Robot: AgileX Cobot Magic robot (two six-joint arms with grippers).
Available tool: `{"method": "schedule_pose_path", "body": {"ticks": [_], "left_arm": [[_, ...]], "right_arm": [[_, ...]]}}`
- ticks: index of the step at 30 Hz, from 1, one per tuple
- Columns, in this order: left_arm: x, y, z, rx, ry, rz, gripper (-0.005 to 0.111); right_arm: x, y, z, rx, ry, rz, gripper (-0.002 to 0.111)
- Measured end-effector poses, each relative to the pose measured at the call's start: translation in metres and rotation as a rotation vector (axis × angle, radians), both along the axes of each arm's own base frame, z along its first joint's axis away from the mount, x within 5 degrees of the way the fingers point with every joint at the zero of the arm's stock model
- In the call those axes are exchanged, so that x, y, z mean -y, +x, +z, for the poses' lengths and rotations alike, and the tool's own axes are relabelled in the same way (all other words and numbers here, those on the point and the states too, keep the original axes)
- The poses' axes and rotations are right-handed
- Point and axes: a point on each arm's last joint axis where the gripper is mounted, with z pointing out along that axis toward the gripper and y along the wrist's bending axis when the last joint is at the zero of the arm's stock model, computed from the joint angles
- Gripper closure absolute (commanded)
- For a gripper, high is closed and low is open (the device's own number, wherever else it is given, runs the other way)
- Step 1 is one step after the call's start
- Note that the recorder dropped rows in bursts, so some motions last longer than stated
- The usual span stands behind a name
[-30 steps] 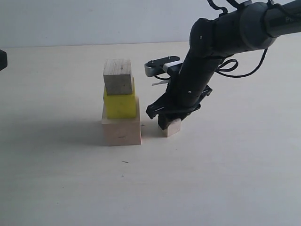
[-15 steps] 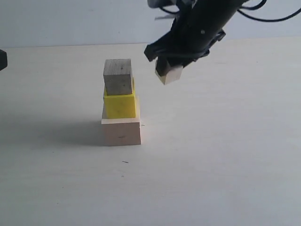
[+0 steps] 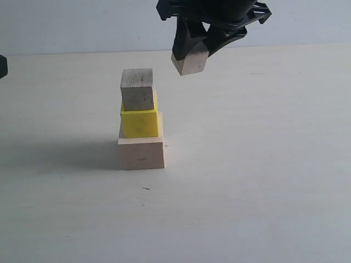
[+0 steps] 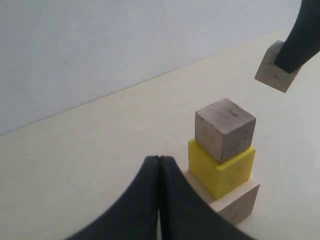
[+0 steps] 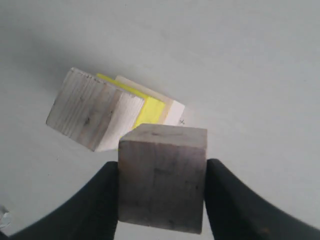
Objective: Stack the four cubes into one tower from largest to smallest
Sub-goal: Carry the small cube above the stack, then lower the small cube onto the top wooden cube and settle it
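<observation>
A stack of three stands on the table: the large pale wooden cube (image 3: 142,153) at the bottom, the yellow cube (image 3: 140,121) on it, and a small wooden cube (image 3: 137,89) on top. My right gripper (image 3: 190,52) is shut on the smallest cube (image 3: 190,62), holding it in the air above and to the right of the stack. In the right wrist view the held cube (image 5: 162,177) fills the gap between the fingers, with the stack (image 5: 95,110) below and beside it. My left gripper (image 4: 159,165) is shut and holds nothing, high above the table.
The pale tabletop (image 3: 247,181) spreads all round the stack, with a plain wall (image 3: 82,24) behind. A dark part (image 3: 3,68) shows at the left edge of the exterior view.
My right gripper has lifted the smallest cube off the table beside the stack, then carried it higher and slightly left toward the stack's top. The stack has not moved.
</observation>
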Motion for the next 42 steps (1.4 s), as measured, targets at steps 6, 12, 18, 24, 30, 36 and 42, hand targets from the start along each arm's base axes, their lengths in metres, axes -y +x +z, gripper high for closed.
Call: {"method": "schedule_pose_path", "body": {"ticks": [6,12,18,24,30,36,42], "left_arm": [[0.000,0.000,0.001,0.008,-0.003,0.003,0.107],[0.000,0.000,0.001,0.008,-0.006,0.003,0.107],[0.000,0.000,0.001,0.005,-0.014,0.005,0.107],[0.000,0.001,0.002,0.008,-0.026,0.009,0.107],[0.000,0.001,0.002,0.011,-0.030,0.011,0.107],[0.000,0.001,0.002,0.005,-0.048,0.014,0.107],[0.000,0.001,0.003,0.002,-0.057,0.016,0.107]], "right_arm": [[-0.020,-0.015,0.015,0.018,-0.049,0.013,0.108],[-0.044,-0.017,0.032,0.034,-0.028,-0.031,0.108],[-0.053,-0.006,0.033,0.007,0.012,-0.130,0.108],[-0.058,-0.009,0.032,0.007,-0.009,-0.170,0.108],[-0.071,-0.021,0.030,0.018,-0.032,-0.189,0.108],[-0.078,-0.022,0.024,-0.041,-0.013,-0.262,0.108],[-0.090,-0.026,0.014,-0.035,-0.050,-0.281,0.108]]}}
